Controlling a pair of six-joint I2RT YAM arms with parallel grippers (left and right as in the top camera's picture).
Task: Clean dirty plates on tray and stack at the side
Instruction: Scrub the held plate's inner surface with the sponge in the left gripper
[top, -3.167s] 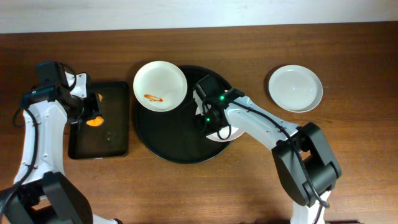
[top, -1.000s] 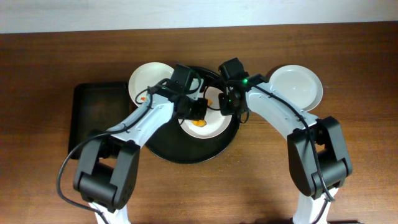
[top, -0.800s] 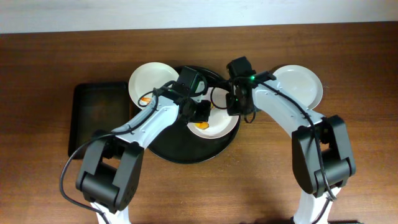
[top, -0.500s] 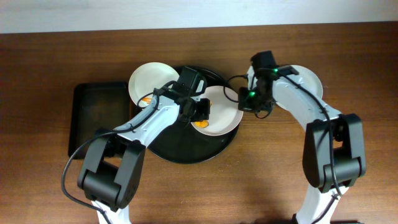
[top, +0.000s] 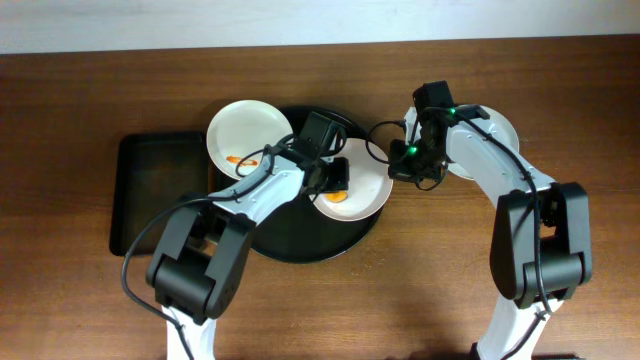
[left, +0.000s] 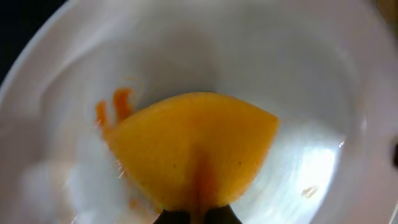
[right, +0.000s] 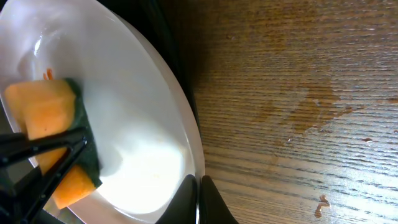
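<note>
A white plate (top: 367, 181) lies tilted over the right rim of the round black tray (top: 290, 228). My right gripper (top: 398, 166) is shut on that plate's right rim, seen at the gripper (right: 198, 200) in its wrist view with the plate (right: 130, 118) beside bare wood. My left gripper (top: 334, 178) is shut on an orange sponge (top: 339, 197) pressed into the plate. Up close the sponge (left: 193, 146) covers the plate (left: 311, 87) next to an orange smear (left: 115, 102). A second plate (top: 246, 135) with an orange smear sits at the tray's upper left. A third plate (top: 507, 132) lies on the wood at the right, partly under my right arm.
A rectangular black tray (top: 158, 190) lies at the left of the table. A few small stains mark the wood (right: 320, 202) right of the held plate. The wall edge runs along the top.
My right gripper has moved rightward to the plate's right rim. The left gripper with the sponge has moved from the rectangular tray onto the plate.
</note>
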